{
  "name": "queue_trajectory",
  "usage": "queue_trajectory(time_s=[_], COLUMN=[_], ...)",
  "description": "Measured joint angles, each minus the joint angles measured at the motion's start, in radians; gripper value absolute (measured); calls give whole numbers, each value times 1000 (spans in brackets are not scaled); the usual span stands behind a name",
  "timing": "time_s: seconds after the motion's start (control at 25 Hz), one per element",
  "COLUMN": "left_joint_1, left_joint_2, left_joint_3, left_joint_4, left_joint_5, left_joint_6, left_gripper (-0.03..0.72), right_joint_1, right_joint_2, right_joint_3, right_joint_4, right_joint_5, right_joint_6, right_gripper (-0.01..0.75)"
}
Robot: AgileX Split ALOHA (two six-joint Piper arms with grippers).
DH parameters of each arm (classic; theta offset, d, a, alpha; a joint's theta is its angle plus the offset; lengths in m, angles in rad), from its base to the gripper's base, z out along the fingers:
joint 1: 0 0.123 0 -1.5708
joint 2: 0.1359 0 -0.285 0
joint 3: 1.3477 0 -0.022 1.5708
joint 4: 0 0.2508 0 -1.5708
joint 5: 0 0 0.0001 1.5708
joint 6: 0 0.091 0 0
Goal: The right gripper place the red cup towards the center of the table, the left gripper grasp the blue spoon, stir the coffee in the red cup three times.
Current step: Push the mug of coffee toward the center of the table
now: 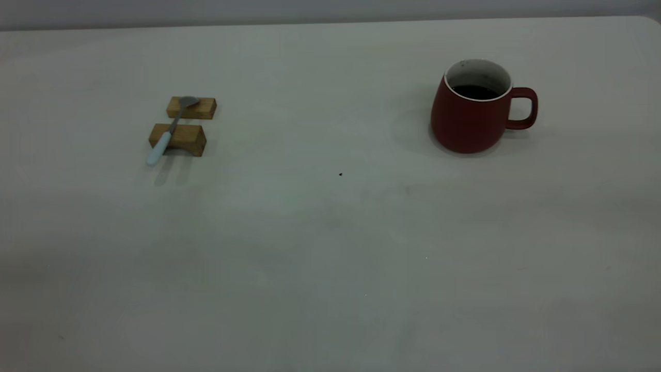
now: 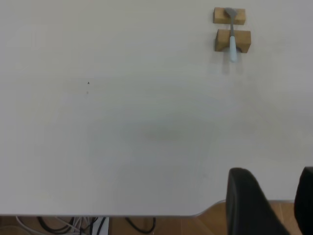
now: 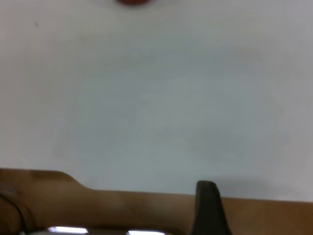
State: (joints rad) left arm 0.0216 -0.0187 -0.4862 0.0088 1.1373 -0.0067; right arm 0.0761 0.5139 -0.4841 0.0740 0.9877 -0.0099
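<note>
The red cup (image 1: 477, 111) stands upright at the right of the table (image 1: 330, 232), handle pointing right, with dark coffee (image 1: 475, 92) inside. The blue spoon (image 1: 170, 129) lies at the left across two wooden blocks, pale handle toward the front. Neither arm shows in the exterior view. In the left wrist view my left gripper (image 2: 276, 196) hangs open at the table's near edge, far from the spoon (image 2: 233, 41). My right gripper (image 3: 264, 210) also sits at the table edge; one finger (image 3: 208, 205) shows with nothing beside it. Only a sliver of the cup (image 3: 132, 1) is in that view.
The spoon rests on a far wooden block (image 1: 191, 107) and a near one (image 1: 178, 138). A tiny dark speck (image 1: 340, 174) marks the table's middle. Beyond the table edge are brown flooring (image 3: 122, 210) and cables (image 2: 73, 225).
</note>
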Motion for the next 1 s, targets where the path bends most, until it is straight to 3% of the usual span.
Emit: queue_trajectory(time_s=[0.28, 0.4, 0.76, 1.0], left_joint_1=[0, 0, 0, 0], left_joint_2=[0, 0, 0, 0], left_joint_3=[0, 0, 0, 0], left_joint_4=[0, 0, 0, 0], left_joint_5=[0, 0, 0, 0], left_joint_6=[0, 0, 0, 0], left_gripper=[318, 318, 318, 318], right_joint_1=[0, 0, 0, 0], right_joint_2=[444, 627, 1067, 1308], right_joint_3=[-11, -58, -361, -553], right_joint_4=[61, 103, 136, 203], right_joint_5=[-366, -469, -553, -566], right_joint_6=[-146, -215, -514, -819], right_gripper=[572, 572, 572, 572])
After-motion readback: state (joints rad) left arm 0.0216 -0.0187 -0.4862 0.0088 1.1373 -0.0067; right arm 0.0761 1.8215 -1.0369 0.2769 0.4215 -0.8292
